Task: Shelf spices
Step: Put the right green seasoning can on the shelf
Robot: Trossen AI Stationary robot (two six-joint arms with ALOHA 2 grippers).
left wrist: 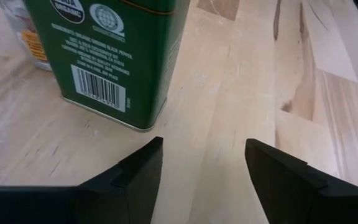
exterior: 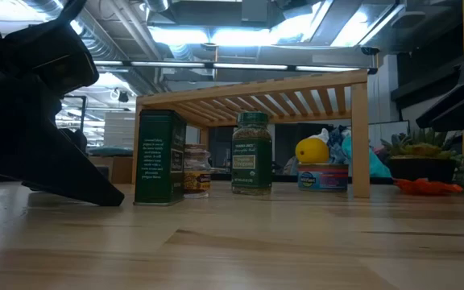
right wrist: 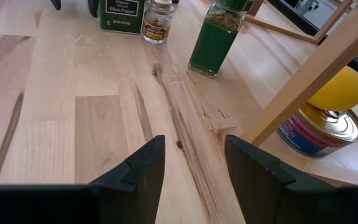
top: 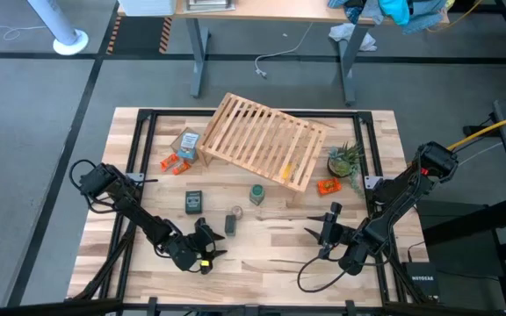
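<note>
The light-wood slatted shelf [top: 262, 140] stands on its legs at the table's far middle. In front of it stand the spices: a dark squarish tin [top: 193, 202], a second green tin [top: 232, 224], a tiny clear glass jar [top: 237, 211] and a round green jar [top: 256, 194], the first lying flat, the others upright on their bases. My left gripper [left wrist: 204, 155] is open near the table's front, its fingertips just short of the green tin [left wrist: 114, 56] and touching nothing. My right gripper [right wrist: 194, 155] is open over bare wood at the front right, pointing toward the jars [right wrist: 219, 37].
A tan box [top: 187, 142] and orange pieces [top: 176, 162] lie left of the shelf. Another orange piece [top: 328, 185] and a potted plant [top: 345, 160] sit to its right. A can [right wrist: 319, 127] and a lemon [right wrist: 344, 90] rest under the shelf, by its leg [right wrist: 303, 74].
</note>
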